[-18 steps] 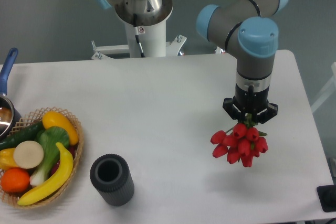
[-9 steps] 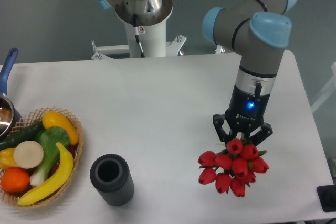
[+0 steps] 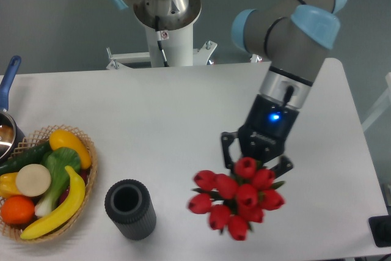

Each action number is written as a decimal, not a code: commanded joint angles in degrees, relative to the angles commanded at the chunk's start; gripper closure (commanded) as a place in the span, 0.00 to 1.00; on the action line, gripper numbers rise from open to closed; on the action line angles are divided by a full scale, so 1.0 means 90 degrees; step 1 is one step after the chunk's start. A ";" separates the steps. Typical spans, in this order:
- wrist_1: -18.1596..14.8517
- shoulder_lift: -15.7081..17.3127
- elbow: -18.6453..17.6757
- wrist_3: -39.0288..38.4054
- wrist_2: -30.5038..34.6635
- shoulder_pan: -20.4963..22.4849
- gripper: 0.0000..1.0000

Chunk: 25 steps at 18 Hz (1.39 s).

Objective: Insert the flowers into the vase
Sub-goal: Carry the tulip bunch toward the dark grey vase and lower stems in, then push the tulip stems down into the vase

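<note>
The flowers (image 3: 235,198), a cluster of red tulip buds, hang in the air over the table's front right, held by my gripper (image 3: 255,158), which is shut on their stems. The stems are mostly hidden behind the buds and the fingers. The vase (image 3: 129,208), a dark grey ribbed cylinder with an open round mouth, stands upright near the front edge, about a hand's width to the left of the flowers. Its mouth holds nothing that I can see.
A wicker basket (image 3: 85,142) of fruit and vegetables, with a banana (image 3: 58,206) at its right side, sits just left of the vase. A pot with a blue handle (image 3: 7,84) is at the far left edge. The robot base (image 3: 166,25) stands behind the table.
The arm has tilted and carried the flowers leftward and toward the front, closer to the vase. The vase and basket have not moved.
</note>
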 joint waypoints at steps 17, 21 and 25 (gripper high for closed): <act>0.0225 -0.0020 -0.0029 0.0537 -0.2218 -0.0430 0.89; 0.0216 0.0204 -0.0224 0.0537 -0.2354 -0.0421 0.88; 0.0216 0.0214 -0.0303 0.0547 -0.2384 -0.0411 0.88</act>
